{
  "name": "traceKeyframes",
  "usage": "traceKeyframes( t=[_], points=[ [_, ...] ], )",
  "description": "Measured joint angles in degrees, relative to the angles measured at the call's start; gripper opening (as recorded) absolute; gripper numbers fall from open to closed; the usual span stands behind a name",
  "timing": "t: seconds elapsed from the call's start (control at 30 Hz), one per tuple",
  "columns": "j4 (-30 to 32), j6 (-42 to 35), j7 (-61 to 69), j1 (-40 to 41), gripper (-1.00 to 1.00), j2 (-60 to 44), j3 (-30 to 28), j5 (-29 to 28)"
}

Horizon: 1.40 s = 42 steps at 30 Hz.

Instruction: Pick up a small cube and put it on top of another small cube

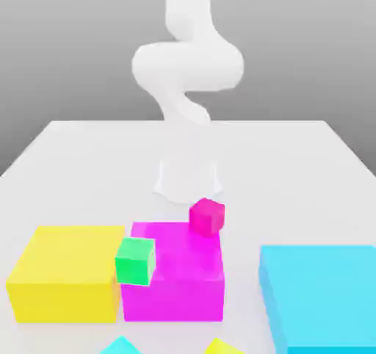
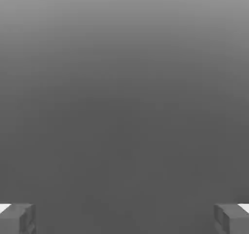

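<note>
Exterior view: I see the white arm (image 1: pixel 187 66) rising from the table's (image 1: pixel 308 169) far middle.
Pink cube (image 1: pixel 207 216): on the large magenta block's (image 1: pixel 176 286) far corner.
Cyan cube (image 1: pixel 120 346): at the table's near edge.
Green cube (image 1: pixel 136 261): on the magenta block's left edge, beside the yellow block (image 1: pixel 66 283).
Hand view: gripper (image 2: pixel 124 218) fingers (image 2: pixel 17 217) spread wide, holding nothing.

A simulated test bench is shown, not a lived-in room; a plain white table (image 1: pixel 66 150) is set against a featureless grey backdrop; a smooth white robot arm (image 1: pixel 187 66) is mounted on it; flat-coloured blocks, such as a yellow block (image 1: pixel 62 272), are rendered without texture.
</note>
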State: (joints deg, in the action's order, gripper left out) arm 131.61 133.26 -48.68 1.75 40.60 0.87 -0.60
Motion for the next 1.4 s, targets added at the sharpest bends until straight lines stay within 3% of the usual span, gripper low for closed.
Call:
traceKeyframes(
  t=[0.6, 0.97, 1.1, 1.13, 1.4],
  points=[
    [-1.2, 10.6, -20.9, 8.8, 0.00, -37.8, 2.4, -4.9],
    [-1.9, 17.3, -29.1, 10.7, 0.00, -60.2, 1.1, -1.5],
    [-3.4, 22.9, -29.9, 10.7, 0.00, -68.5, 0.8, -1.4],
    [-3.7, 24.3, -29.9, 10.6, -1.00, -70.3, 0.7, -1.4],
    [-3.5, 23.6, -29.9, 10.7, -1.00, -69.3, 0.8, -1.4]
  ],
)
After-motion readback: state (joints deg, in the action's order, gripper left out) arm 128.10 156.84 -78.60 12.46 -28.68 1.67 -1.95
